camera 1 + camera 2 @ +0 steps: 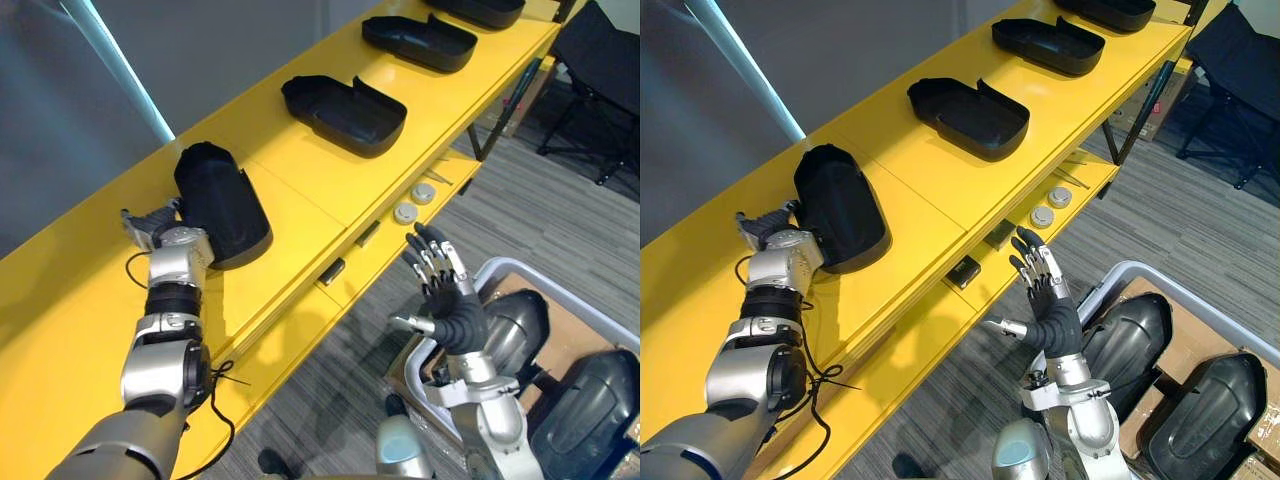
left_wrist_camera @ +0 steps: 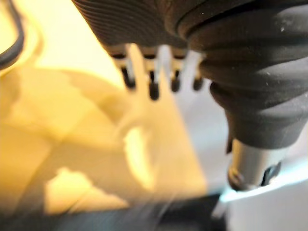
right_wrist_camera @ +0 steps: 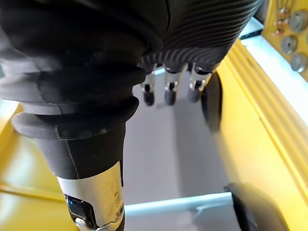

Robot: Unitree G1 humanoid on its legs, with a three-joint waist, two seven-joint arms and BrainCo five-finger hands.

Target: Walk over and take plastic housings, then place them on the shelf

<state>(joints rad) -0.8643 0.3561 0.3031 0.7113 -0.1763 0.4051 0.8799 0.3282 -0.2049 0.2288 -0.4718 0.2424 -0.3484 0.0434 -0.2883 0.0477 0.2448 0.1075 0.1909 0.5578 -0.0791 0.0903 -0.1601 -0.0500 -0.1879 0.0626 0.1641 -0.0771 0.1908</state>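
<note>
A black plastic housing lies on the yellow shelf top, open side turned up and toward the wall. My left hand moves just above the shelf just left of its near end, fingers relaxed and holding nothing. Further along the shelf lie three more housings, the nearest, then a second and a third. In front of the lower shelf level my right hand is raised, empty, with its fingers spread. Two more housings, one and another, sit in the cart below it.
The cart has a white frame and cardboard lining, at the lower right. Two round parts and small dark pieces lie on the lower shelf level. A black chair stands on grey carpet at the far right. A grey wall backs the shelf.
</note>
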